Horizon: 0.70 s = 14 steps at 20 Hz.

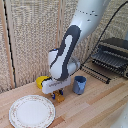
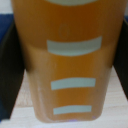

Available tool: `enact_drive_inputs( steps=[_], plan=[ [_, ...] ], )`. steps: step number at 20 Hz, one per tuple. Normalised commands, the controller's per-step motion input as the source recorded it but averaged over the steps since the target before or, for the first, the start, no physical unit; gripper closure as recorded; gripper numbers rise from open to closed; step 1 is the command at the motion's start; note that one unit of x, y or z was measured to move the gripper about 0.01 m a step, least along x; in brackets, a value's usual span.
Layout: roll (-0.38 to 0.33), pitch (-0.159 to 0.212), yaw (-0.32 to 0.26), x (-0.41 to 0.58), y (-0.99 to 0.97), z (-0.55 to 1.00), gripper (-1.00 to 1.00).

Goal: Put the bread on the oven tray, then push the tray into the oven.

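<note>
One arm reaches down over a wooden table (image 1: 100,102), its clamp (image 1: 56,93) low above the boards near the middle of the exterior view. Between the blue-tipped fingers (image 1: 61,92) sits the bread (image 1: 60,98), a small orange block at the clamp's 6 o'clock, close to the tabletop (whether it touches the wood I cannot tell). The wrist view is almost filled by the bread (image 2: 64,65), orange with pale bars across it, dark finger pads (image 2: 10,70) close at both flanks, and the fingers are still closing on it, not yet gripping it.

From the bread, a blue cup (image 1: 79,84) stands at 2 o'clock, near but apart. Something yellow peeks out at 10 o'clock, partly hidden by the clamp. A patterned plate (image 1: 32,111) lies at 8 o'clock, just beside. The oven (image 1: 114,55) stands well apart at 2 o'clock, its pan (image 1: 106,61) of wire bars drawn out in front.
</note>
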Motion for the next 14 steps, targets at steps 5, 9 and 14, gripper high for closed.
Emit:
enact_drive_inputs(
  steps=[5, 9, 14],
  plan=[
    [-0.018, -0.020, -0.241, 0.254, 0.01, 0.64, 1.00],
    [-0.068, 0.006, -0.295, 0.269, 0.00, 0.67, 1.00],
    [-0.081, 0.029, -0.302, 0.312, 0.00, 0.69, 1.00]
  ],
)
